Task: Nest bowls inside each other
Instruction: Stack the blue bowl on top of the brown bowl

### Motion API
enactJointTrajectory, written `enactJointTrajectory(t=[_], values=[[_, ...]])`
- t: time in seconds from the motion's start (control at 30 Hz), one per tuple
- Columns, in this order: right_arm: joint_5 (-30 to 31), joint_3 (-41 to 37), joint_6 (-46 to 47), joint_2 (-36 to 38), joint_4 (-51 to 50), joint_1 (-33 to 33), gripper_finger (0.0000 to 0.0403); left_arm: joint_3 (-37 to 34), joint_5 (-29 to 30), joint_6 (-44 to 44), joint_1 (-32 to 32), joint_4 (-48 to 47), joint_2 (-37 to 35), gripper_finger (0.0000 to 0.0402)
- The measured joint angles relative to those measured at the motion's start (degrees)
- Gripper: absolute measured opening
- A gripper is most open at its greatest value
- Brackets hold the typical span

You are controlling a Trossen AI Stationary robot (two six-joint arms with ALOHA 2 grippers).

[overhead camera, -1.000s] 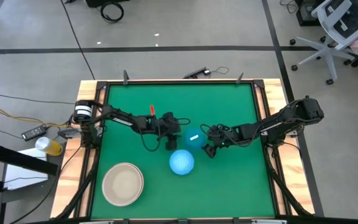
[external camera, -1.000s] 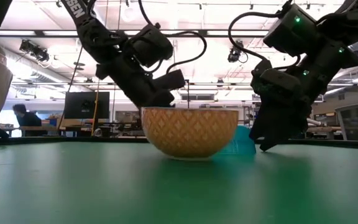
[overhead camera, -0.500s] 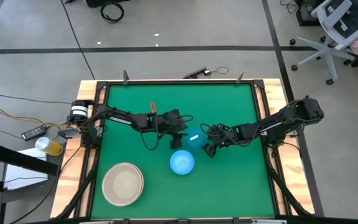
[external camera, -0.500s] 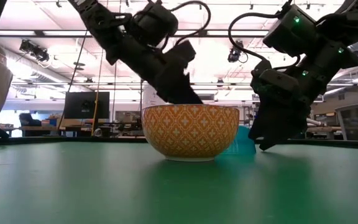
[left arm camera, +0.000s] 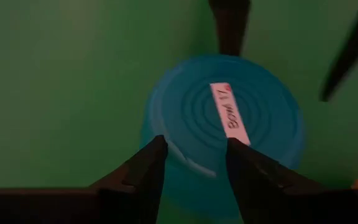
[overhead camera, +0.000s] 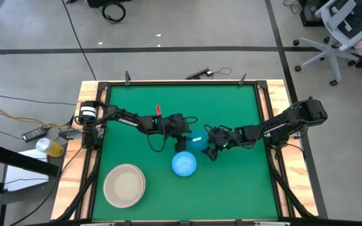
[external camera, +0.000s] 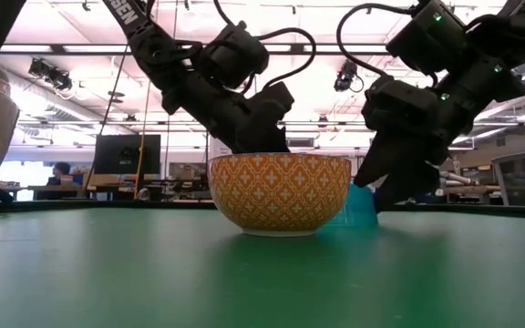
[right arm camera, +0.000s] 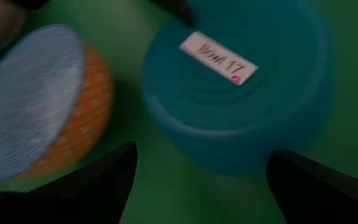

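We see the blue bowl [overhead camera: 197, 139] upside down on the tabletop [overhead camera: 231, 107], between both arms. The left end effector [left arm camera: 191, 163] is part open at its side; the right end effector [right arm camera: 197, 180], spread wide, brackets it without gripping. The peach-orange bowl [external camera: 279, 190], pale-speckled bowl [overhead camera: 183, 163] inside, sits just beside both, so a lift could nudge it, or a thin grip slip.
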State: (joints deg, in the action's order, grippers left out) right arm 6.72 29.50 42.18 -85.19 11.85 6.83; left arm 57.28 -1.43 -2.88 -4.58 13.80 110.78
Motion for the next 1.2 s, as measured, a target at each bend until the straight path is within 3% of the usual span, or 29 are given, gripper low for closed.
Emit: enactJointTrajectory(t=[0.27,0.47,0.57,0.83,1.07,1.2], values=[[-5.89,0.0,-3.42,0.0,8.42,-0.01,0.0348,-0.13,-0.16,-1.62,-0.22,-1.22,-0.25,0.0172],[-4.74,0.62,-7.82,0.51,19.14,-0.79,0.0348,-0.11,-0.46,-2.13,-0.15,-0.68,-0.24,0.0171],[-4.6,0.41,-8.33,0.5,17.32,-0.57,0.0348,-0.3,-0.69,-1.64,-0.12,-2.69,-2.91,0.0171],[3.84,0.39,-14.39,0.66,7.2,-0.1,0.0348,-0.49,0.48,2.61,-0.05,-12.55,-13.86,0.0171],[5.72,0.37,-23.95,-0.04,6.09,0.3,0.0348,-1.45,0.67,1.4,0.48,-19.69,-13.45,0.0173],[5.46,0.36,-27.83,-0.71,5.98,0.32,0.0348,-3.64,0.74,0.77,1.1,-20.77,-10.64,0.0196]])
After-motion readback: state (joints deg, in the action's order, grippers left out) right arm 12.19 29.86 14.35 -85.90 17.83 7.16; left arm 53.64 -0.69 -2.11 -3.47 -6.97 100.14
